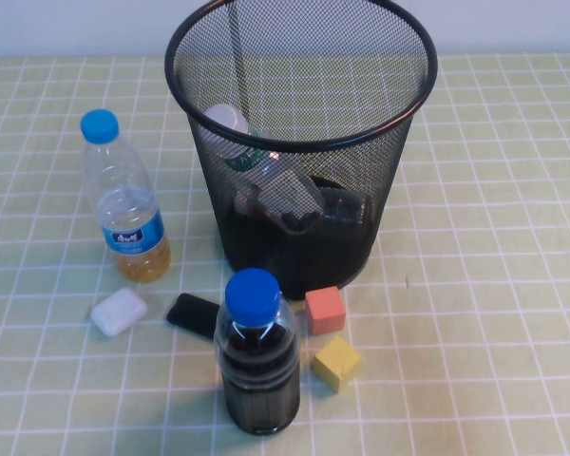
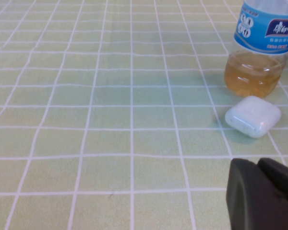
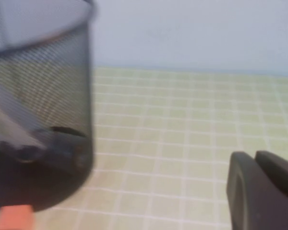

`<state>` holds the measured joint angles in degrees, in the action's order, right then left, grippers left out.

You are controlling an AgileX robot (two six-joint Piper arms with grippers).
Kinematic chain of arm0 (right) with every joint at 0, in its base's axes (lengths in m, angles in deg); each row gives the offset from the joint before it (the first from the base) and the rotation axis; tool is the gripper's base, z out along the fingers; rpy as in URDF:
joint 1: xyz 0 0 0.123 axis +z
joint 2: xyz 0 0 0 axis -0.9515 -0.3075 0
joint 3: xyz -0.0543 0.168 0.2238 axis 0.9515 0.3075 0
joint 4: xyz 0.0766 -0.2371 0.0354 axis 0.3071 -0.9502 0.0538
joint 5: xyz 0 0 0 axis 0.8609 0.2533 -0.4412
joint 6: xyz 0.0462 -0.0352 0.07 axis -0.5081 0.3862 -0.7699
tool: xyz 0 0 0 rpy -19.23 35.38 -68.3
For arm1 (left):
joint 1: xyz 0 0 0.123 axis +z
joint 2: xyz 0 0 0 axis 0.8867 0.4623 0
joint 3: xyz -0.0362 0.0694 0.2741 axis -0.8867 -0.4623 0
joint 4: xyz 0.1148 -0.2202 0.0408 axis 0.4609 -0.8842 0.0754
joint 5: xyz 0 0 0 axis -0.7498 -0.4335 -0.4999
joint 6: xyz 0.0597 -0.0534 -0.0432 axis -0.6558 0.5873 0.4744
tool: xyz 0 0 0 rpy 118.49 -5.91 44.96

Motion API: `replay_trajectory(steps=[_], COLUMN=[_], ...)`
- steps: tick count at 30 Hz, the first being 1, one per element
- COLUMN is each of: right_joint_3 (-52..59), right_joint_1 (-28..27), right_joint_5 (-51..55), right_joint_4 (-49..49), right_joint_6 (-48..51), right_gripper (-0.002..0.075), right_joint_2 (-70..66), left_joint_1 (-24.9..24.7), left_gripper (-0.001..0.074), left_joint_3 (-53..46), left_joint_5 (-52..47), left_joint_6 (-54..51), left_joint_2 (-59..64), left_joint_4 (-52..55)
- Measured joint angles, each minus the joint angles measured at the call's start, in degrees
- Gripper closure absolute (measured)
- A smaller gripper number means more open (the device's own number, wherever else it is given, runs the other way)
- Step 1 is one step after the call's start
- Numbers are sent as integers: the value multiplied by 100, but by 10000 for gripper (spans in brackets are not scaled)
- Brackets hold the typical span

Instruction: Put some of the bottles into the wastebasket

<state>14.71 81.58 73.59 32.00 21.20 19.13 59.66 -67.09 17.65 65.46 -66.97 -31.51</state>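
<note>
The black wire-mesh wastebasket stands at the middle back of the table and also shows in the right wrist view. Inside it a clear bottle with a white cap and green label leans against the wall. A second clear bottle lies beside it at the bottom, seen dimly through the mesh. Neither arm shows in the high view. My left gripper is shut and empty, low over the table near the white case. My right gripper is shut and empty, to the right of the wastebasket.
A blue-capped bottle with yellow liquid stands left of the basket. A blue-capped bottle of dark liquid stands in front. Nearby lie a white earbud case, a black flat item, an orange cube and a yellow cube.
</note>
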Motion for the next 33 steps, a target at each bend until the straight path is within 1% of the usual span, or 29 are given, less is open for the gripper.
replay_trajectory(steps=[3, 7, 10, 15, 19, 23, 29, 33], right_joint_3=[921, 1683, 2136, 2819, 2887, 2897, 2886, 2886], right_joint_1=[-434, -796, -955, -1019, -1019, -1027, -1027, -1027], right_joint_5=[-481, -637, -666, -680, -528, 199, 303, 303], right_joint_4=[58, -51, -99, -179, -269, -499, -1103, -1315], right_joint_6=[73, 87, 91, 91, 102, 37, -661, -771], right_gripper=[733, 733, 733, 734, 734, 734, 734, 734], right_joint_2=[478, 1184, 1688, 2359, 2528, 2528, 2528, 2532], left_joint_1=[0, 0, 0, 0, 0, 0, 0, 0], left_gripper=[736, 736, 736, 736, 736, 736, 736, 736], left_joint_3=[0, 0, 0, 0, 0, 0, 0, 0], left_joint_5=[0, 0, 0, 0, 0, 0, 0, 0], left_joint_6=[0, 0, 0, 0, 0, 0, 0, 0], left_joint_2=[0, 0, 0, 0, 0, 0, 0, 0], left_joint_4=[0, 0, 0, 0, 0, 0, 0, 0])
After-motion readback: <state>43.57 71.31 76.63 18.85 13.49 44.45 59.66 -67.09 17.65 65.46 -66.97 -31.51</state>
